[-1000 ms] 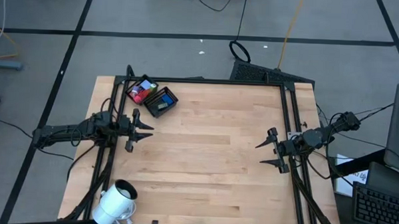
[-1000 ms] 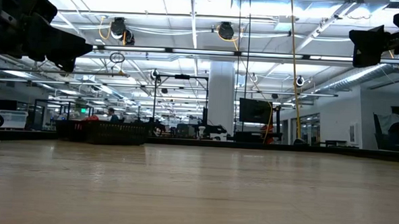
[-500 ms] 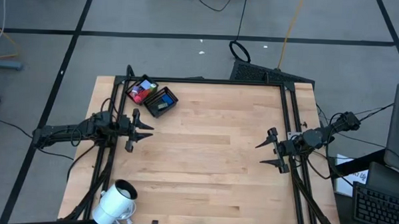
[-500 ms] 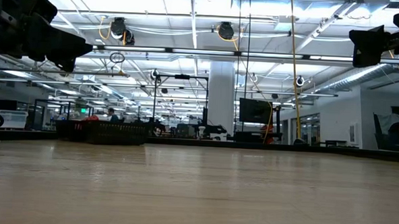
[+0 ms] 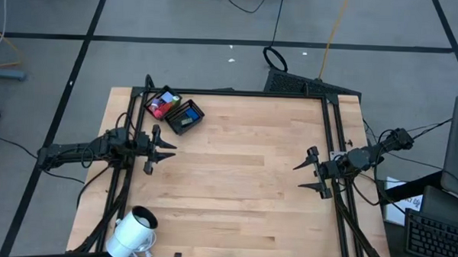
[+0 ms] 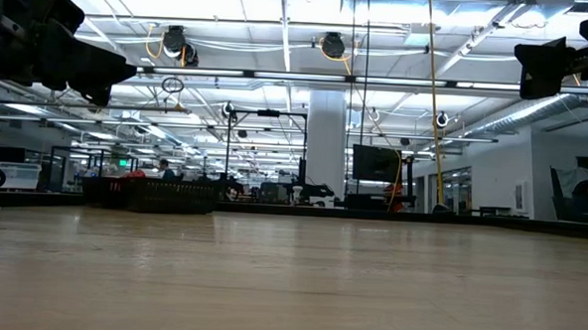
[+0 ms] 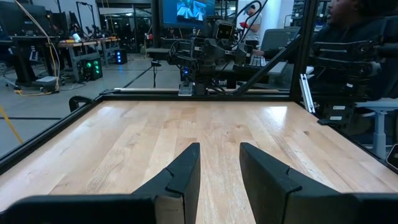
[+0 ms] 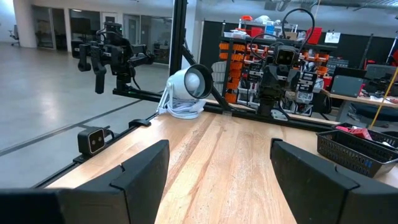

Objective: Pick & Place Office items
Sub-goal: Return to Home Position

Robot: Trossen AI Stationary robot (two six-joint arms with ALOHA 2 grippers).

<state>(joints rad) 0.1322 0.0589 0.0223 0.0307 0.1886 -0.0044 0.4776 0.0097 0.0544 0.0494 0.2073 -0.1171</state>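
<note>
Small red, blue and dark flat rectangular office items [image 5: 161,105] lie in the black compartmented tray [image 5: 201,111] at the far left corner of the pale wooden table [image 5: 242,198]. The left claw [image 5: 170,151] hovers near the tray and the right claw [image 5: 299,177] at the opposite edge, both spread and empty. Sorting looks finished. Nothing is left to do, and both arms are at rest.

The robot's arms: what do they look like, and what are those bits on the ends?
The left arm and right arm are slim, dark and jointed, with thin black cables trailing from them. Each ends in two black wedge-shaped jaws tapering to narrow tips.
</note>
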